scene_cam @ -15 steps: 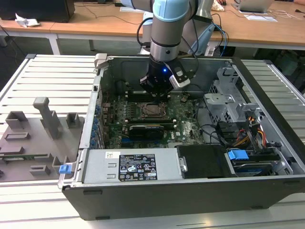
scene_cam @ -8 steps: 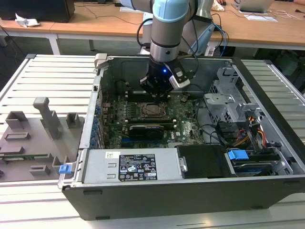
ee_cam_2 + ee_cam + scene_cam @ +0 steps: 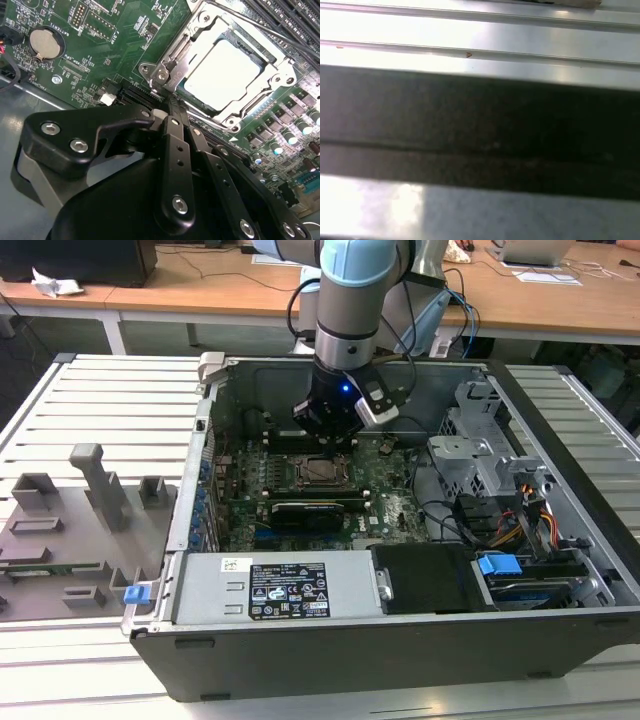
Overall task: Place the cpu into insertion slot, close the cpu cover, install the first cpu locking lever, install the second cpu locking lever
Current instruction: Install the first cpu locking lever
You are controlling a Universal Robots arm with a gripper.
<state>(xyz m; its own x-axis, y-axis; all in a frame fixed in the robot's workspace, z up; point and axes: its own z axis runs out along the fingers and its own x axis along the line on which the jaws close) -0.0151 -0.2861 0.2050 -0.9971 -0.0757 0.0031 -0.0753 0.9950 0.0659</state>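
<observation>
Now the gripper point(image 3: 172, 107) hovers with jaws drawn together on nothing, just beside the insertion slot point(image 3: 165, 75) upper right of frame, where the cpu point(image 3: 222, 75) sits under the cpu cover point(image 3: 200, 32).

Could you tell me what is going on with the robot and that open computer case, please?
The arm has its gripper down inside the open computer case, right at the edge of the insertion slot on the green motherboard. The cpu already sits in the slot, and the cpu cover lies flat around it. In the second wrist view the gripper fingers are pressed together, with nothing visible between them, just beside the slot's corner.
</observation>
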